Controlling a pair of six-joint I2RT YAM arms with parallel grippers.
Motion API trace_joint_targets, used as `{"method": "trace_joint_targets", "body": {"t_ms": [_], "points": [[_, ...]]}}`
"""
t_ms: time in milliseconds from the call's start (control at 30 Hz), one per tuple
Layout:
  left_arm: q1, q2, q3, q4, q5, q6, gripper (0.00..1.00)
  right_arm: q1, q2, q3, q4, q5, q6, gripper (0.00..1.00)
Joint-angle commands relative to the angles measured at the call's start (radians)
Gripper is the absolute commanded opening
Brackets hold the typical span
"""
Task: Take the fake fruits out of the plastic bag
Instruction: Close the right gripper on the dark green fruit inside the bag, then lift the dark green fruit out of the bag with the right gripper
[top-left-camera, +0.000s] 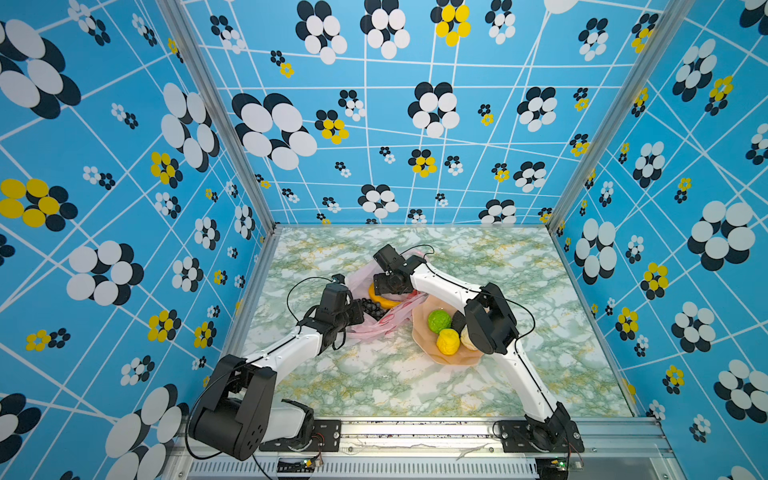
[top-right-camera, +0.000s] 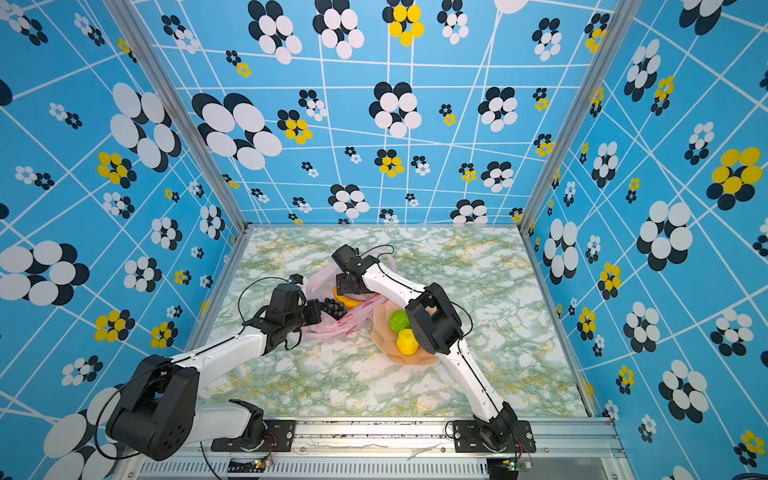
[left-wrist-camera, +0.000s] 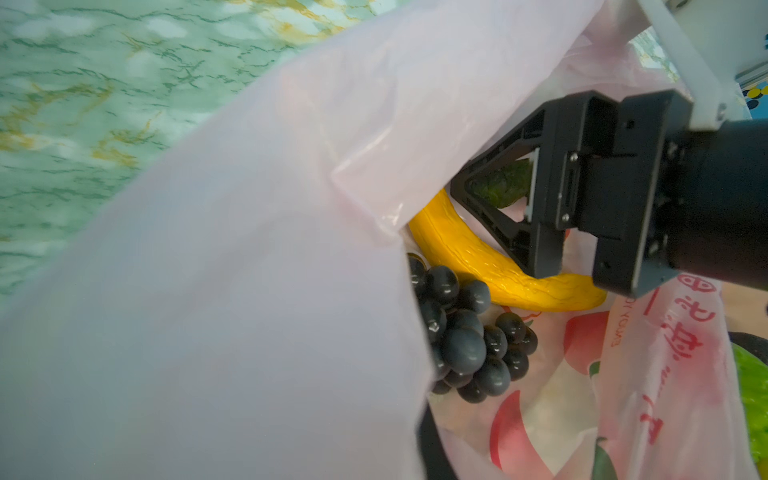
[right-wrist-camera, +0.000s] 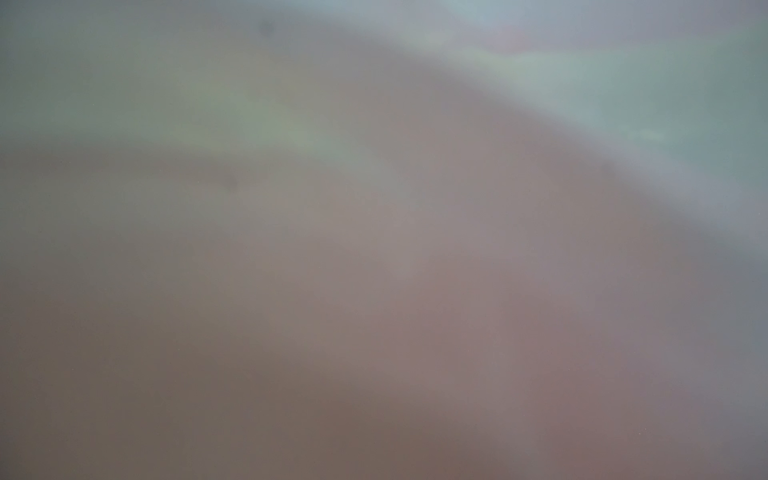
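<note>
Left wrist view: finds right jaws, closure impossible to tell, inside thin translucent pink plastic bag (left-wrist-camera: 249, 291), right at dark green plastic fruit (left-wrist-camera: 505, 189), long yellow plastic banana (left-wrist-camera: 469, 253) aslant just beside, with left jaws pressed together.

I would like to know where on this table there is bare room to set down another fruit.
Free: the near strip of table between the arm bases, before the dish; the far right corner beyond the right arm. Crowded: the middle, where plastic bag, dish, left arm and right arm meet.
</note>
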Motion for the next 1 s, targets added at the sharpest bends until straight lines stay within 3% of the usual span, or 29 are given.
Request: {"method": "trace_joint_targets", "body": {"t_ms": [0, 267, 467, 967], "points": [[0.012, -0.009, 0.003, -0.010, -0.013, 0.020, 0.00, 0.004, 0.031, 0.028, -0.028, 0.036, -0.013, 0.79], [0.012, -0.006, 0.003, -0.007, -0.009, 0.020, 0.00, -0.013, 0.123, 0.175, -0.074, 0.044, -0.027, 0.78], [0.021, -0.014, -0.001, -0.007, -0.009, 0.019, 0.00, -0.011, 0.136, 0.222, -0.104, 0.044, -0.027, 0.68], [0.020, -0.004, 0.007, -0.019, -0.032, 0.024, 0.00, -0.009, -0.114, -0.062, -0.002, -0.021, -0.028, 0.67]]}}
